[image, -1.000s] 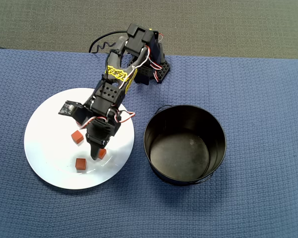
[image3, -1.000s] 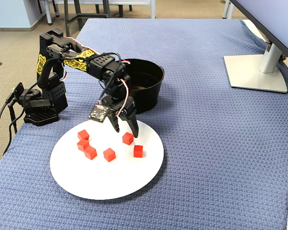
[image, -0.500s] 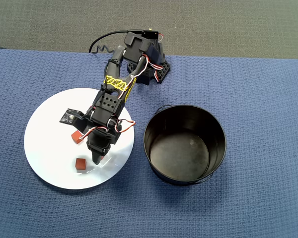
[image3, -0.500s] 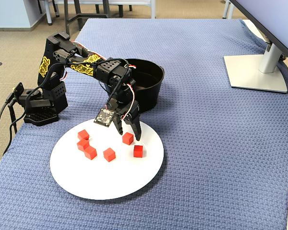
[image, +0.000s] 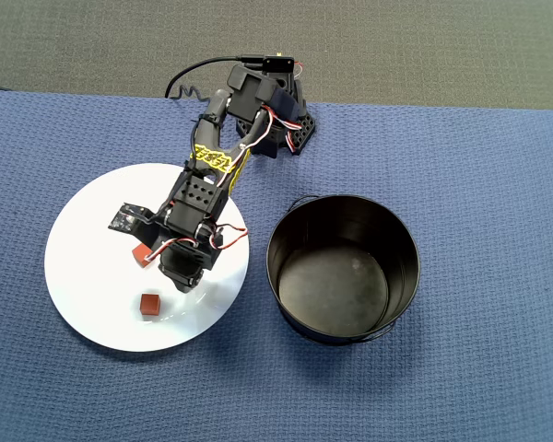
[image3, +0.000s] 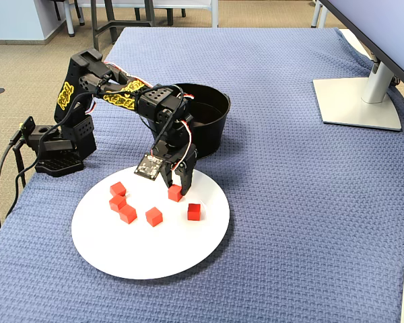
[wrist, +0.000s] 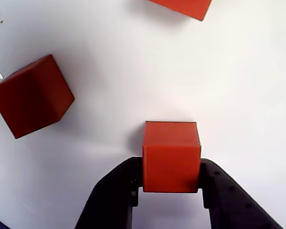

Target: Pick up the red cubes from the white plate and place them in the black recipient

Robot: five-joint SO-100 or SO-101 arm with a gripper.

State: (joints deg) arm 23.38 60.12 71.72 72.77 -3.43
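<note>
The white plate [image: 92,276] lies left of the black recipient [image: 343,269], whose inside holds nothing. My gripper [wrist: 170,164] is down on the plate, its two black fingers [wrist: 121,191] pressed against both sides of one red cube [wrist: 171,152] that rests on the plate. The fixed view shows the same grip [image3: 177,194], with five more red cubes around it, such as one just right [image3: 194,211] and a cluster at the left [image3: 118,202]. From overhead the arm hides most cubes; one shows clear [image: 149,304].
The arm's base [image3: 57,145] stands behind the plate on the blue cloth [image: 479,184]. A monitor stand [image3: 357,101] is far right in the fixed view. The pot's rim [image3: 209,94] sits close behind the gripper.
The gripper has dropped lower onto the plate and its fingers have come together round the cube that lay between them. The other cubes have not moved.
</note>
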